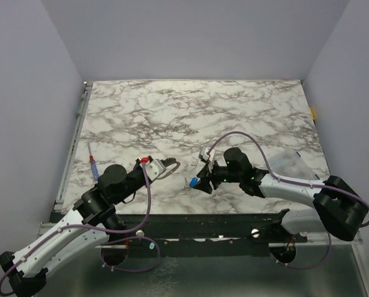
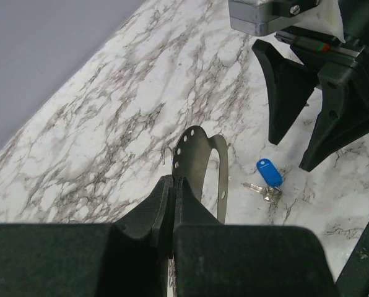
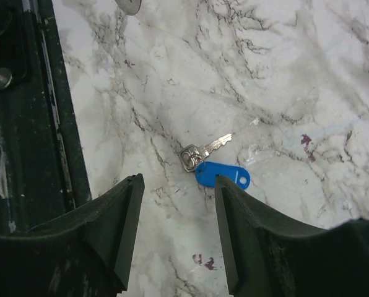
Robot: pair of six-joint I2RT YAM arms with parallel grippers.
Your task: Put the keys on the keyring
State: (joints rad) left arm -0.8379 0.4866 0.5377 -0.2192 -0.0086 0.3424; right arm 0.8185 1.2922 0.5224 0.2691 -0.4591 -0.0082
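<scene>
The keys (image 3: 206,150) are a small silvery bunch with a blue head (image 3: 226,175), lying flat on the marble near the front edge; they also show in the top view (image 1: 192,182) and the left wrist view (image 2: 269,184). My right gripper (image 3: 178,180) is open just above them, one finger over the blue head's edge, touching nothing. It also shows in the left wrist view (image 2: 290,154). My left gripper (image 2: 174,183) is shut on the keyring (image 2: 195,150), a thin metal loop with small holes, held out to the left of the keys (image 1: 170,166).
A blue-and-red screwdriver (image 1: 93,162) lies at the table's left edge. The dark front rail (image 3: 60,124) runs close beside the keys. Grey walls enclose the table on three sides.
</scene>
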